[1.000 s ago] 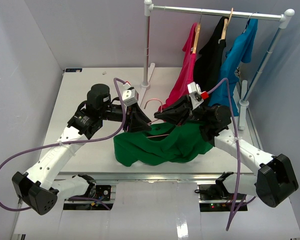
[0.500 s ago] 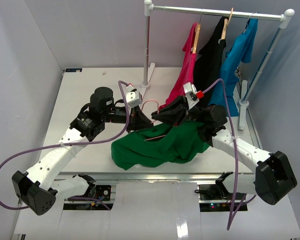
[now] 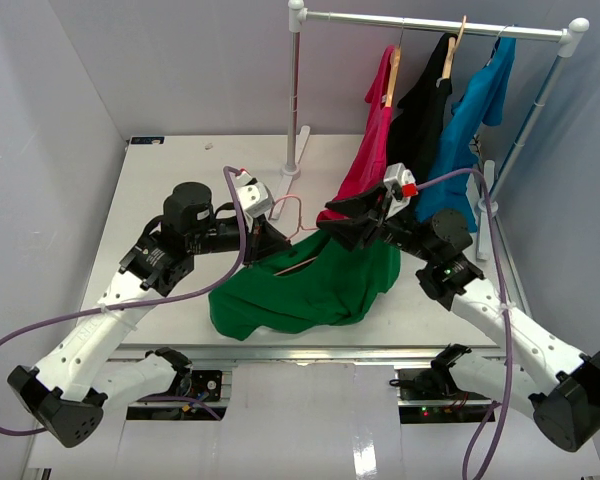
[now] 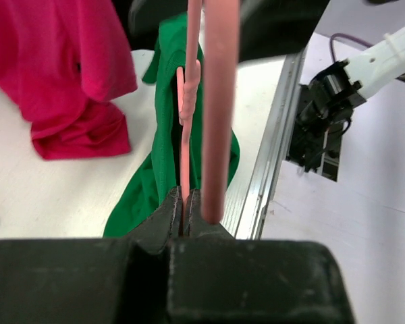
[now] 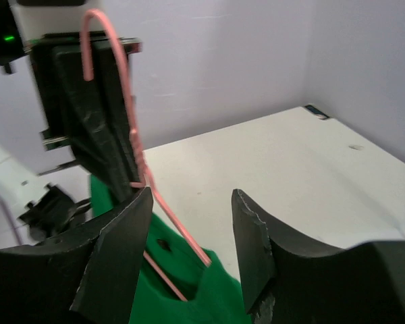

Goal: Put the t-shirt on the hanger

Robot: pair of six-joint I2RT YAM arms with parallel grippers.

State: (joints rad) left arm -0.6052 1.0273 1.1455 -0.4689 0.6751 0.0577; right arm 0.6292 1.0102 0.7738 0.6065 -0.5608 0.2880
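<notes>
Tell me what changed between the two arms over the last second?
The left gripper closed on the thin pale pink wire hanger. The right gripper opened its jaws. The bright green cloth t-shirt shifted left with the hanger. The white clothes rail and the garments hanging on it stayed put.

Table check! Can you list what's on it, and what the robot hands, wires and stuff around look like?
Surface: white table, shirt held up above its front.
Job's things: green t-shirt bunched up; pink hanger poking into it.
Clutter: nothing seen.
Grippers: left gripper shut on the hanger; right gripper open, by its wire.
Cables: purple cable looping along each arm.
Surroundings: clothes rack holding red shirt, black top, blue shirt; grey walls.
</notes>
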